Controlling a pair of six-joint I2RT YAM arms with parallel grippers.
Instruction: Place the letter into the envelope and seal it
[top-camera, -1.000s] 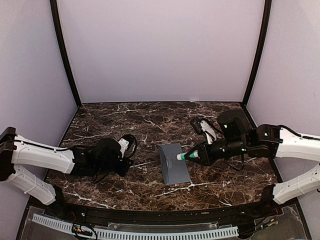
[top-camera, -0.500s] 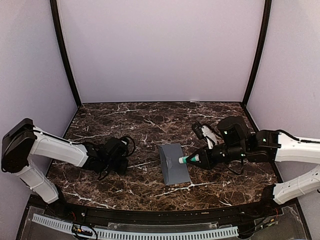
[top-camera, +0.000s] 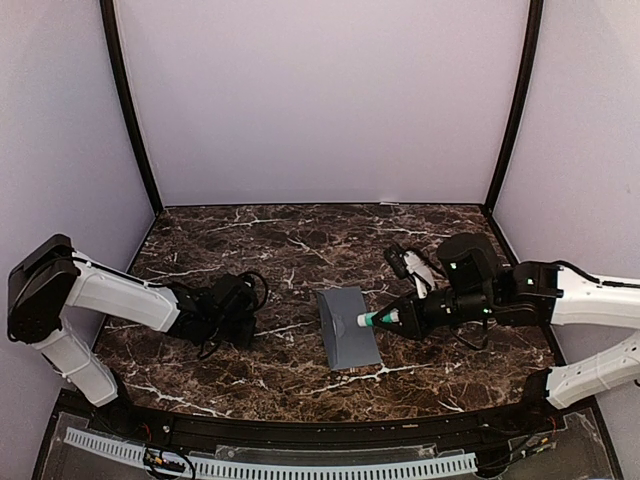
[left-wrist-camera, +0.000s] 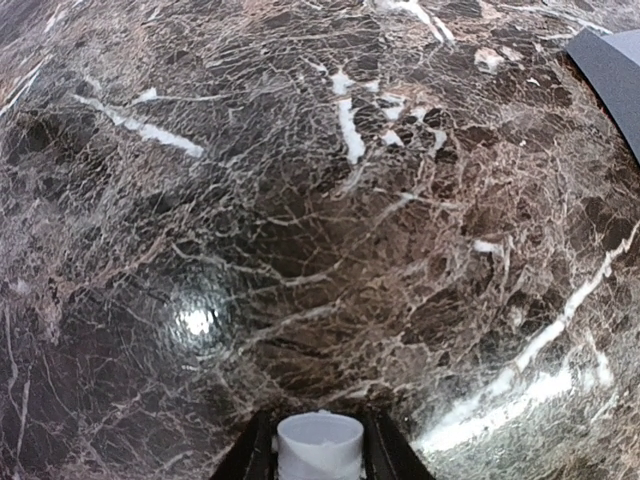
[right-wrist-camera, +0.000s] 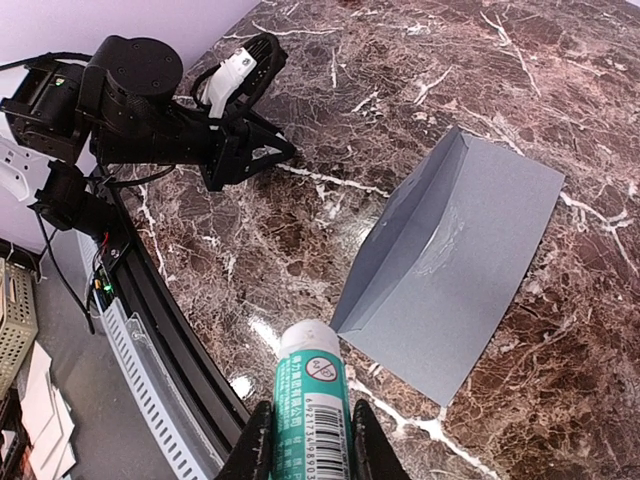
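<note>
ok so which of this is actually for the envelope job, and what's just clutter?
Job: envelope; glue stick in right gripper; white cap in left gripper. Letter not visible.
Lying about: white slotted duct at near edge; mesh basket off-table.

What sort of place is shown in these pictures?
Probably a robot test booth in a laboratory, not a home or office: plain lilac walls enclose a marble-patterned table, a left arm and a right arm stand at its near edge, and a white cable duct runs along the front.

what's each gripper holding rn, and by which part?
Right gripper: glue stick, gripped on the lower tube, uncapped tip free. Left gripper: a white cap, pinched at its sides.
</note>
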